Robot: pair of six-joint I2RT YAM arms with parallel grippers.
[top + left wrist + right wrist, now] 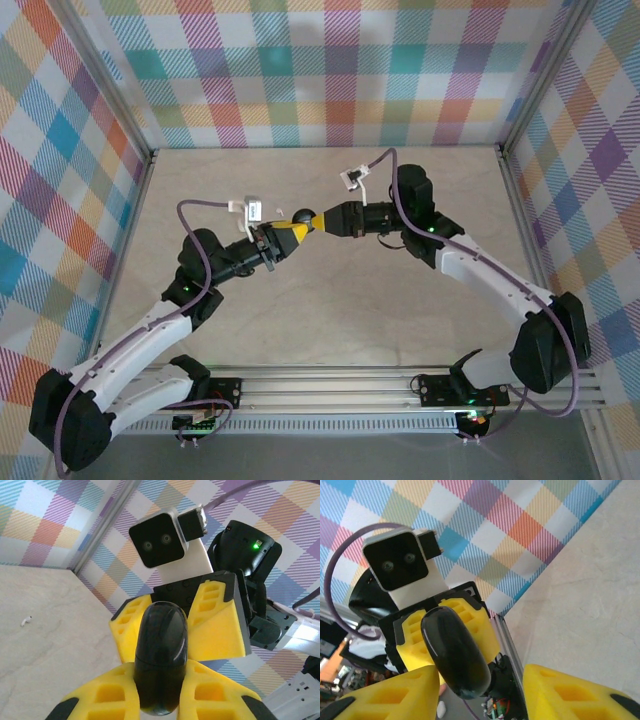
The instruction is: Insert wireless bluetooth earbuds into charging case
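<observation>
Plaid-walled table (pixel 330 320): L hand (pixel 288 231) grips shut black case (pixel 161 660).

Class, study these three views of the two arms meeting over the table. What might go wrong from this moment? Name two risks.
1. The glossy black oval case is held off the table, pinched at one end by the left gripper; its smooth rounded shell could slip out and drop.
2. The right gripper has its jaws apart around the case's other end, which sits nearer one side; closing off-centre might twist the case askew.
</observation>
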